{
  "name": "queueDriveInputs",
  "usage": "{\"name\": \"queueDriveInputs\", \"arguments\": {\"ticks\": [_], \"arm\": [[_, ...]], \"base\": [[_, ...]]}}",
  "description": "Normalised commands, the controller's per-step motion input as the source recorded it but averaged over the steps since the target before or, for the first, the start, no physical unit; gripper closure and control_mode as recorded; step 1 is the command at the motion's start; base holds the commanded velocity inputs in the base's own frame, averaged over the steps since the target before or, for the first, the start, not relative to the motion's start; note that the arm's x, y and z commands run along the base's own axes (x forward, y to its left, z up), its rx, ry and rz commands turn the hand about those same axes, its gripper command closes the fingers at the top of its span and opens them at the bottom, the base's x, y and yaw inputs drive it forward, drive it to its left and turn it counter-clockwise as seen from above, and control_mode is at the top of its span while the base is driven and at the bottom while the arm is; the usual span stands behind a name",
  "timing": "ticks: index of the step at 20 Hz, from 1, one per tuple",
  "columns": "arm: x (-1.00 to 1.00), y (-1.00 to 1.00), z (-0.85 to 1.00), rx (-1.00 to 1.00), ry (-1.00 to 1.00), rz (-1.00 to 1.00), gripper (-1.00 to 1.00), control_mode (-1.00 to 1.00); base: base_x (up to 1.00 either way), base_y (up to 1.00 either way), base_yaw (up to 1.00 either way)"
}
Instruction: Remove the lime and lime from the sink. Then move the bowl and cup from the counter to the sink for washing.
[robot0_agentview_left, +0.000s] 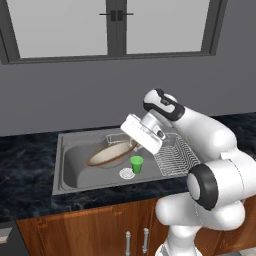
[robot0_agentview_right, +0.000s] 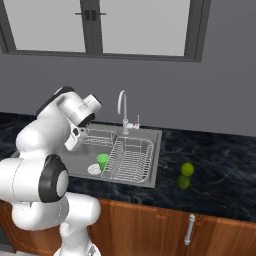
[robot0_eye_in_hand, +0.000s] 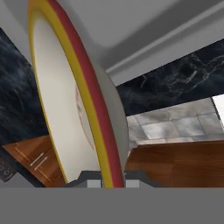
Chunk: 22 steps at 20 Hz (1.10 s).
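Closest to the base, the bench (robot0_agentview_left: 30, 175) front edge runs over brown cabinets, and just beyond it lies the sink (robot0_agentview_left: 70, 165). Inside the sink the green cup (robot0_agentview_left: 136, 164) stands upright next to the white drain (robot0_agentview_left: 126, 173), already where it belongs. Behind it the bowl (robot0_agentview_left: 111, 155) hangs tilted over the basin floor, its low edge near or on the bottom; I cannot tell which. The gripper (robot0_agentview_left: 136, 146) has its jaws pinched narrow on the bowl's rim at the raised side; in the hand view the yellow and red rim (robot0_eye_in_hand: 94, 113) runs straight down between the finger tips. To the right sits the wire rack (robot0_agentview_right: 131, 160), then the faucet (robot0_agentview_right: 121, 107) at the back. Well off to the right on the bench, the two limes (robot0_agentview_right: 185, 175) rest touching each other, clear of the sink.

By my reading this is the last step, setting the bowl down. The grip is on a thin rim only, so the bowl could swing or slip out if the arm moves sharply. Let go while it is this tilted, it may drop flat with a knock, slide, and tip the cup, which stands just beside its edge. Lowering too far right could catch the rim on the rack.
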Motion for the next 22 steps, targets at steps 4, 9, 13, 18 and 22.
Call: {"name": "queueDriveInputs", "arguments": {"ticks": [4,9,13,18,22], "arm": [[0.24,-0.01,-0.23,-0.02,0.06,0.0,1.0,-1.0],[0.36,-0.01,-0.19,-0.04,0.07,0.0,1.0,-1.0],[0.38,0.0,-0.21,-0.04,0.08,0.0,1.0,-1.0],[0.43,0.0,-0.2,-0.03,0.09,0.0,1.0,-1.0],[0.41,0.07,-0.24,-0.03,0.06,0.0,1.0,-1.0]], "base": [[0.0,0.0,0.0],[0.0,0.0,0.0],[0.0,0.0,0.0],[0.0,0.0,0.0],[0.0,0.0,0.0]]}}
